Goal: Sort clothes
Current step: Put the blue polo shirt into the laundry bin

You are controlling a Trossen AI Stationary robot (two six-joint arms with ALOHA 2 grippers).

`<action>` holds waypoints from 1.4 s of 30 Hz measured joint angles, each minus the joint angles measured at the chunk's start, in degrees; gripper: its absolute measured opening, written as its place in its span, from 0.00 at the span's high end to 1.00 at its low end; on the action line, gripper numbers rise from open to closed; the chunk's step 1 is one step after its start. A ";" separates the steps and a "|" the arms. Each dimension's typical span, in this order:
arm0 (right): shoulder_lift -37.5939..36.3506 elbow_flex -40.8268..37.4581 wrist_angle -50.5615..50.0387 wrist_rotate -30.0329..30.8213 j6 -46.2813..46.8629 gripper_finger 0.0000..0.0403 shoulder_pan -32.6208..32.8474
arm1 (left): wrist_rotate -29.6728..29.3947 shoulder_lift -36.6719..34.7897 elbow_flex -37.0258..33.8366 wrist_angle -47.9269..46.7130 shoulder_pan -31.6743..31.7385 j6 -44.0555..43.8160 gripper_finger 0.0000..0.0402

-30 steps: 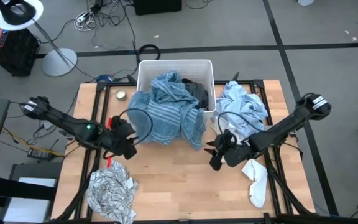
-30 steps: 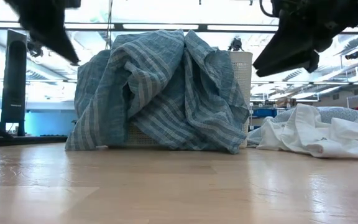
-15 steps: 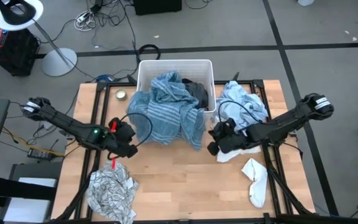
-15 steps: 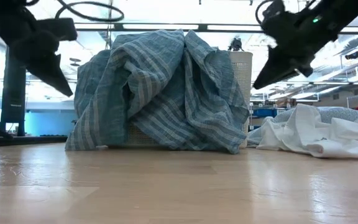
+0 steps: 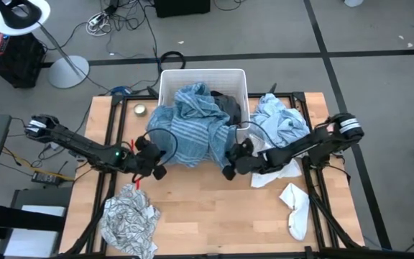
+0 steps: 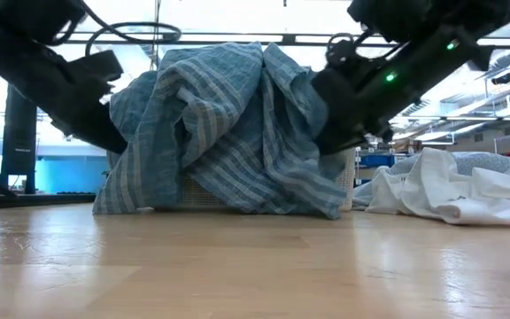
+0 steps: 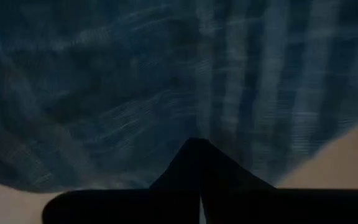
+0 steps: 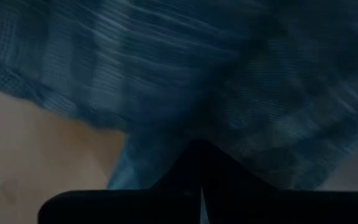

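Observation:
A teal striped shirt (image 5: 192, 133) hangs over the front wall of the white tub (image 5: 167, 79), its lower hem on the table (image 6: 220, 208). My left gripper (image 5: 157, 162) is shut, and its tip is at the shirt's left hanging side. My right gripper (image 5: 227, 164) is also shut, with its tip at the shirt's right hanging side. A dark garment (image 5: 228, 108) lies in the tub. Light-blue shirts (image 5: 282, 122) are heaped to the right of the tub. A white-grey patterned top (image 5: 128, 216) lies near left, and a white sock (image 5: 297, 208) near right. My left gripper meets the shirt's left hanging side (image 7: 185, 118) with its shut fingertips (image 7: 195, 149), coming from the table's left and slanting down. No cloth shows between the fingers. My right gripper meets the shirt's right hanging side (image 8: 216, 118) with its shut fingertips (image 8: 197, 152), coming from the table's right and slanting down. No cloth shows between the fingers.
A white garment (image 6: 450, 190) lies spread on the table right of the tub. Bare wood (image 5: 214, 208) lies between the patterned top and the sock. A small round tin (image 5: 140, 109) sits at the far left beside the tub.
Both grippers have shut and gone down and inward toward the striped shirt, the left toward the table's right edge and the right toward its left edge, until their tips reach the shirt's two hanging sides. The shirt has kept its place.

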 joint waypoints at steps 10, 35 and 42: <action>10.40 0.43 23.16 -7.32 -7.53 1.00 -3.54 | -0.64 7.70 -1.93 18.80 4.00 9.09 1.00; 12.17 26.51 4.37 -19.63 -22.61 1.00 -4.57 | 16.11 14.92 11.58 34.05 8.07 24.11 1.00; 11.27 31.94 -2.56 -20.00 -25.82 1.00 -3.99 | 15.08 13.86 21.48 18.43 6.88 25.06 1.00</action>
